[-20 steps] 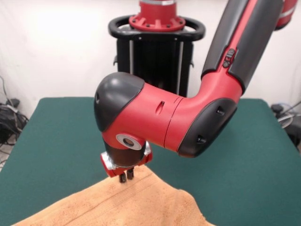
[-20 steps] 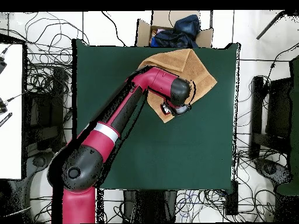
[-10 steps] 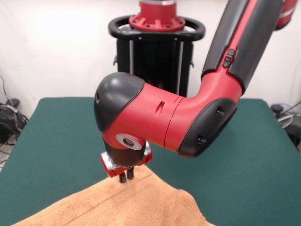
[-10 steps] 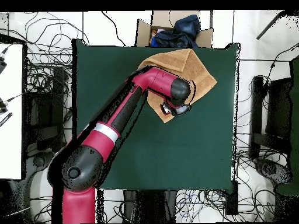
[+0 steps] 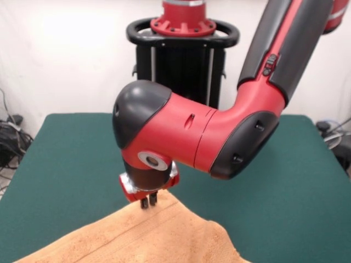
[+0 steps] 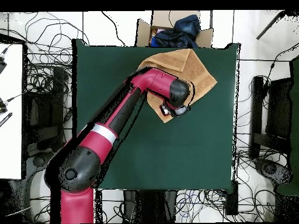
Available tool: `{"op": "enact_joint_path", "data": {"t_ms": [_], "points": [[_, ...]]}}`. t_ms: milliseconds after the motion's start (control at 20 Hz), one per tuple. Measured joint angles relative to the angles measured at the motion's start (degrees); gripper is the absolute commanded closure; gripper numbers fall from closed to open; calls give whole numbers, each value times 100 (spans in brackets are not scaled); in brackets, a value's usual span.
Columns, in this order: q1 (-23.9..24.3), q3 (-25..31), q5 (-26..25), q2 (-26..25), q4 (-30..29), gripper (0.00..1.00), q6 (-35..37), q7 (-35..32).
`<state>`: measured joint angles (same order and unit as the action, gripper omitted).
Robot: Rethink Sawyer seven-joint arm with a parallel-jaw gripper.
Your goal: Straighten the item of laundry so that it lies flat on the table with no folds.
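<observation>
towel [image 5: 159, 235]: peach-tan terry, lying rumpled right under the pincer, raised corner peaking at the tips, woven band lines showing
pincer [image 5: 148, 203]: fingers sitting pressed together, touching that towel corner
bench [image 5: 285, 181]: green top stretching all around the pincer

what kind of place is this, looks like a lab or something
Most likely a robotics lab or test cell. A red and black arm works over a green felt table holding only a towel, loose cables cover the floor around it, and a cardboard box sits at the table's edge.
</observation>
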<state>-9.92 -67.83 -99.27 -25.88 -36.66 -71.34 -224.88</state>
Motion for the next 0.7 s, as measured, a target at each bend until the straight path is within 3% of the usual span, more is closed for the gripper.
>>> {"op": "enact_joint_path", "data": {"t_ms": [300,700], "points": [[-279,2,1,119,-432,100,-189,0],[-589,0,0,626,-1158,100,-1015,0]]}}
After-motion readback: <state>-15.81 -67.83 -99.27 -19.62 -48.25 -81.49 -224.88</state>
